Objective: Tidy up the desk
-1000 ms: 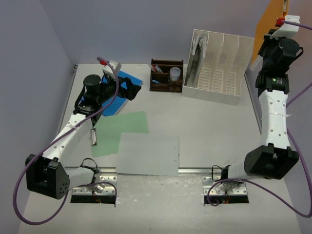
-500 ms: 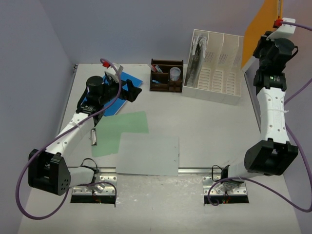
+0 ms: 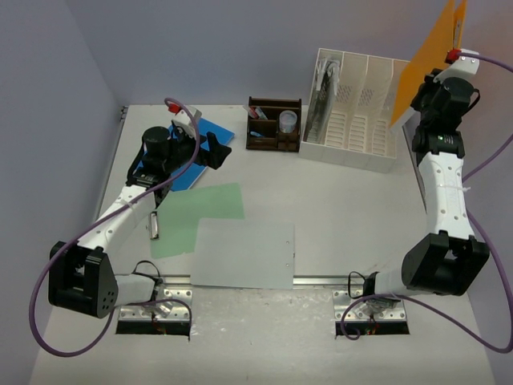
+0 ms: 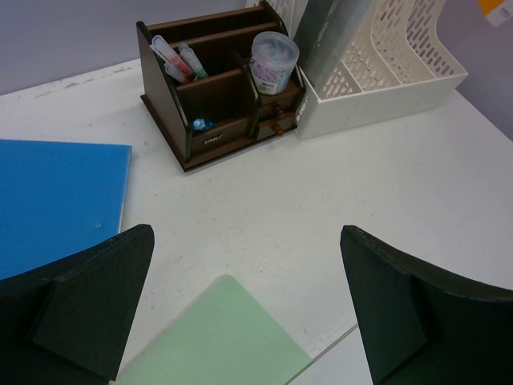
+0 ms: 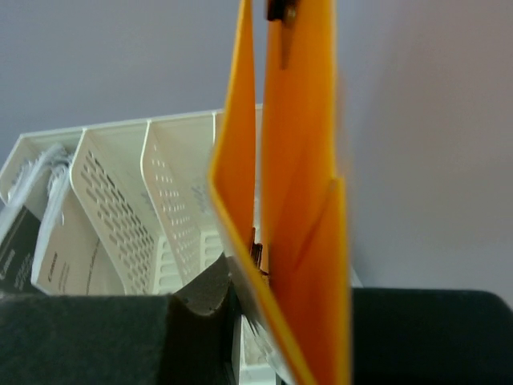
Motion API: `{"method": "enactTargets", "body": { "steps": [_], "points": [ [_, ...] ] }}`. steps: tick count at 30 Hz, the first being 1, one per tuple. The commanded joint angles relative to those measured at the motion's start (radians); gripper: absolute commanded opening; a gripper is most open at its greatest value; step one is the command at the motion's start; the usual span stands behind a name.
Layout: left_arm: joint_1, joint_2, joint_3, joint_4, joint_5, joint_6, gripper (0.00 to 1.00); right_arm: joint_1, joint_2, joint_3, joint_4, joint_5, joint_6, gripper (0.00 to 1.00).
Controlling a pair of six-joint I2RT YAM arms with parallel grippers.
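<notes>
The right gripper (image 5: 272, 321) is pinching the orange folder (image 3: 429, 48) high over the rack (image 3: 361, 120), likely to drop it in, while the left gripper (image 4: 248, 309) is hanging open.

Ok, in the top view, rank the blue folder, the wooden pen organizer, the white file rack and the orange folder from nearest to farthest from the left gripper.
1. blue folder, far left, right beside the left gripper
2. wooden pen organizer, far middle
3. white file rack, far right
4. orange folder, raised beyond the rack's right end
</notes>
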State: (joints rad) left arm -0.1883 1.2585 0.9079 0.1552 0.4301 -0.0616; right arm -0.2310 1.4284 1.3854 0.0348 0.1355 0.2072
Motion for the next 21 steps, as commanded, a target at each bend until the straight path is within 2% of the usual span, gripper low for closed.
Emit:
{"method": "enactTargets", "body": {
  "steps": [1, 12, 21],
  "points": [
    [0.012, -0.001, -0.005, 0.063, 0.015, -0.015, 1.0, 0.017, -0.061, -0.048, 0.014, 0.015, 0.022, 0.0],
    [0.016, -0.002, -0.013, 0.064, 0.015, -0.011, 1.0, 0.027, -0.05, -0.09, 0.056, 0.03, 0.008, 0.0],
    [0.023, 0.002, -0.03, 0.067, 0.018, -0.009, 1.0, 0.068, 0.063, 0.008, 0.051, 0.141, 0.014, 0.0]
  ]
}}
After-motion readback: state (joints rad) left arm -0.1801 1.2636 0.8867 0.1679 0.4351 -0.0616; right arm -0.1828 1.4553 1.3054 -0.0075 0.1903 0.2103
